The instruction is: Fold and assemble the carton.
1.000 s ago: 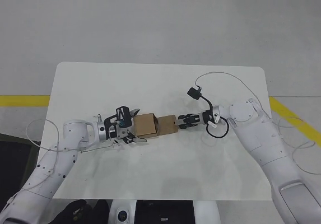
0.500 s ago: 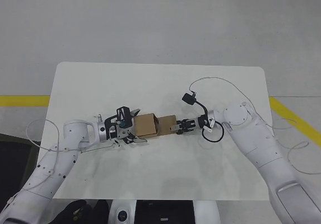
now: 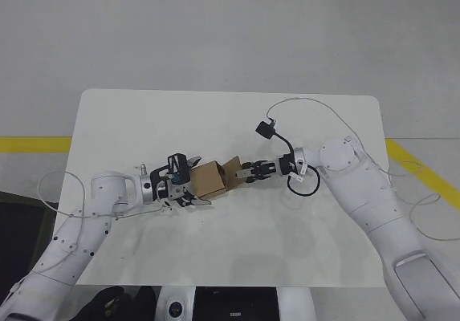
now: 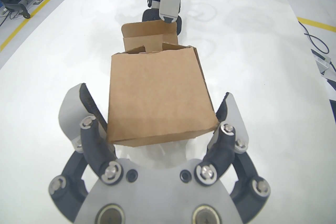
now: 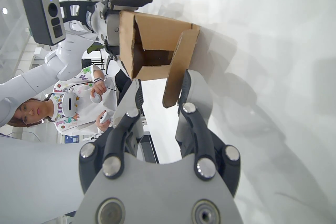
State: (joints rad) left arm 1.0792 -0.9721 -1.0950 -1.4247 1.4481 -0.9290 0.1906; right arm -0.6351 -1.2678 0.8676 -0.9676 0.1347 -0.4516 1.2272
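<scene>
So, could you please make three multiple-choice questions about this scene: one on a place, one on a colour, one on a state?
1. Where is the carton?
A on the floor
B at a far corner
C in the middle of the table, between the left pincer and the right pincer

2. What colour is the carton?
A white
B brown
C blue

3. The carton end facing the right pincer is:
A open, with a flap sticking out
B taped shut
C crushed flat

Answers:
1 C, the top view shows it mid-table between both arms.
2 B, it is plain brown cardboard.
3 A, the right wrist view looks past the flap into the hollow inside.
</scene>
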